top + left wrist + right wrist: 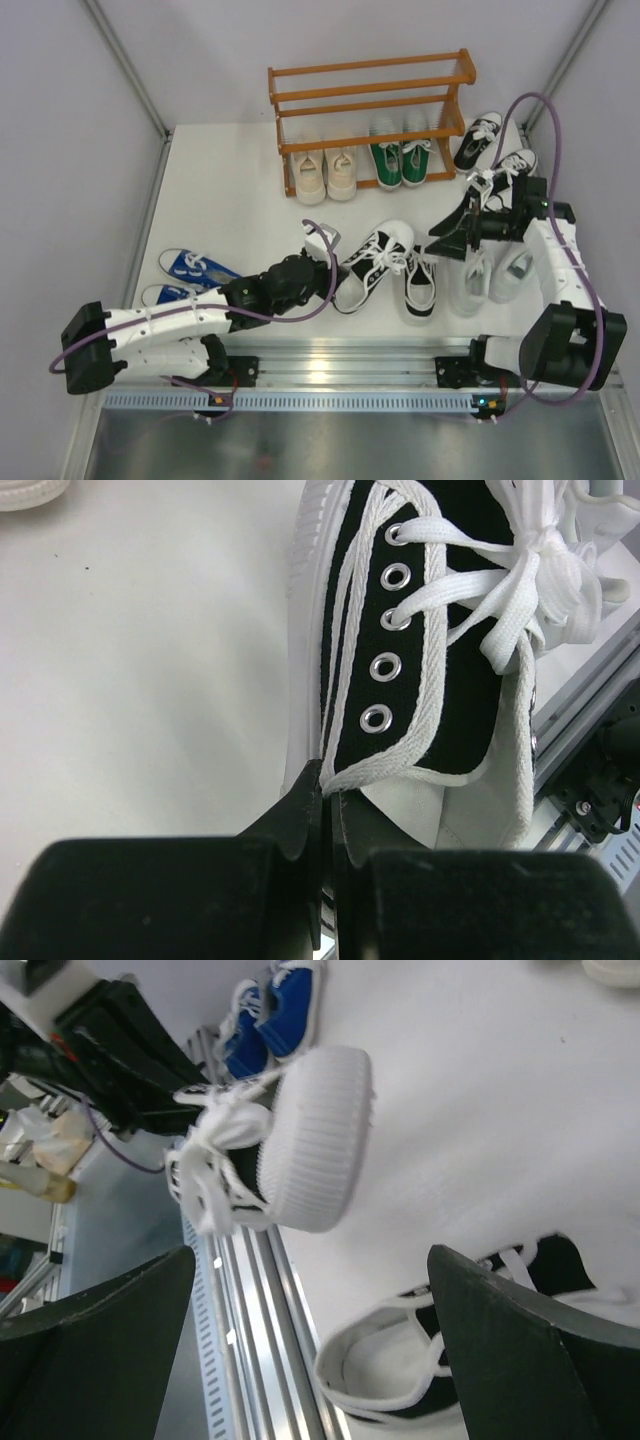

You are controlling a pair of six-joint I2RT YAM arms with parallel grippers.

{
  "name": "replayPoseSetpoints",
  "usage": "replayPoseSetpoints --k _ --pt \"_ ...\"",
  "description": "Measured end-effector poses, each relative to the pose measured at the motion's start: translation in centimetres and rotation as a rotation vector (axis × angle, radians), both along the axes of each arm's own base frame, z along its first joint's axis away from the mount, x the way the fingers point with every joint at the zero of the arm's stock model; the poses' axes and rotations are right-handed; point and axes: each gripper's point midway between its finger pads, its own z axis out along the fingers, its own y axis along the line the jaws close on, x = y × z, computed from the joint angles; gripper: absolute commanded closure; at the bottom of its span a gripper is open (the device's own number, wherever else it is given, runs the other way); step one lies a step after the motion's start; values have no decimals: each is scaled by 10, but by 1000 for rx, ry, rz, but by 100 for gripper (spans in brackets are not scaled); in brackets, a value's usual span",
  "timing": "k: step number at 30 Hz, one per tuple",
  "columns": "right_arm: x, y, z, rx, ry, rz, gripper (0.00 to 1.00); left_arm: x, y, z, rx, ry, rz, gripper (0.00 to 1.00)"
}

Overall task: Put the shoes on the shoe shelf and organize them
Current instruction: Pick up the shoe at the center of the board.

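Note:
The orange-brown shoe shelf [370, 88] stands at the back. A beige pair [325, 172] and a green pair [402, 160] sit at its lowest tier. My left gripper [326, 268] is shut on the heel collar of a black shoe [372, 262]; in the left wrist view the fingertips [305, 805] pinch its white trim [380, 765]. Its partner [420, 285] lies beside it. My right gripper [445, 238] is open and empty, above the table between that partner [400, 1385] and the white pair [490, 280].
A blue pair [185, 275] lies at the left by my left arm and also shows in the right wrist view [270, 1005]. Another black pair [497, 148] lies right of the shelf. A metal rail [340, 365] runs along the near edge.

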Motion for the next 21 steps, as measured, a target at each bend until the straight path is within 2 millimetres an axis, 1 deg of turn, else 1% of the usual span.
replayPoseSetpoints --k 2,5,9,13,16,18,20,21 --pt "-5 3 14 32 -14 34 1 0 0 -1 2 1 1 100" --pt "-4 5 30 55 -94 73 1 0 -1 -2 5 2 0 100" --pt "-2 5 33 62 -133 91 1 1 -2 -4 14 7 -1 100" --pt "4 3 34 37 -146 98 1 1 -4 0 8 4 -1 100" --pt "9 -1 43 -20 -149 82 0 1 -4 2 3 2 -1 100" --pt "12 -5 46 -120 -183 39 1 1 -3 5 -5 -2 -1 100" --pt "11 -1 53 -212 -293 -5 1 1 -2 11 -21 -9 -1 100" --pt "8 3 61 -229 -347 -24 1 0 -1 14 -30 -12 -1 100"
